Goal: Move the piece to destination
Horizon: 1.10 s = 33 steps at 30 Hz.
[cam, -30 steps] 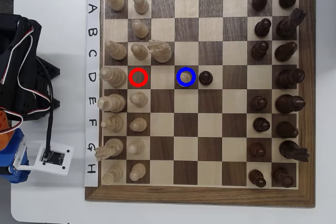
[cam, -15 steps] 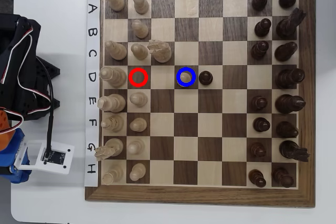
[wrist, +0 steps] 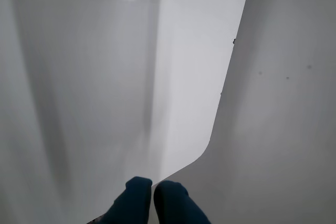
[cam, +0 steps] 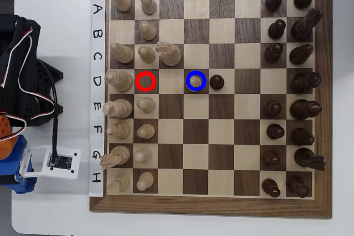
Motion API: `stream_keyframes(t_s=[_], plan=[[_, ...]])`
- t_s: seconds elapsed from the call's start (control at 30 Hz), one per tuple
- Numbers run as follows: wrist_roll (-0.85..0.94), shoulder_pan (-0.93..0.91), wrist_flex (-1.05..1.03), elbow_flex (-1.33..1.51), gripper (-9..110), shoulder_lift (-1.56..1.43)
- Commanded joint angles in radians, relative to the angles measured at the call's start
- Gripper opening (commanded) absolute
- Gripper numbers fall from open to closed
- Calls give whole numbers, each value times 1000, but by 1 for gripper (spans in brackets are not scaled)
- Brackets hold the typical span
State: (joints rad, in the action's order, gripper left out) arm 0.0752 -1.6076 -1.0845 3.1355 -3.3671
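Observation:
In the overhead view the piece, a pale pawn [cam: 195,82], stands upright inside the blue ring that marks the destination square [cam: 196,80] in row D, column 4. The square with the red ring [cam: 146,81] holds nothing. The arm [cam: 22,81] is folded at the left, off the board. In the wrist view my gripper [wrist: 153,186] shows as two dark blue fingertips [wrist: 137,190] pressed together at the bottom edge, with nothing between them, over a white surface. The pawn is out of the wrist view.
A dark pawn [cam: 217,81] stands right beside the ringed pawn. A pale knight [cam: 168,52] stands up and to its left. Pale pieces fill the chessboard's [cam: 210,207] left columns, dark pieces the right. A white camera module [cam: 58,161] sits beside the board.

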Motion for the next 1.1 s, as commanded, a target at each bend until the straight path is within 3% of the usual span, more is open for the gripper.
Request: stream_keyframes(t_s=[0.0, 1.07], plan=[[-14, -17, 8, -5, 0, -60], [-60, -61, 8, -5, 0, -60]])
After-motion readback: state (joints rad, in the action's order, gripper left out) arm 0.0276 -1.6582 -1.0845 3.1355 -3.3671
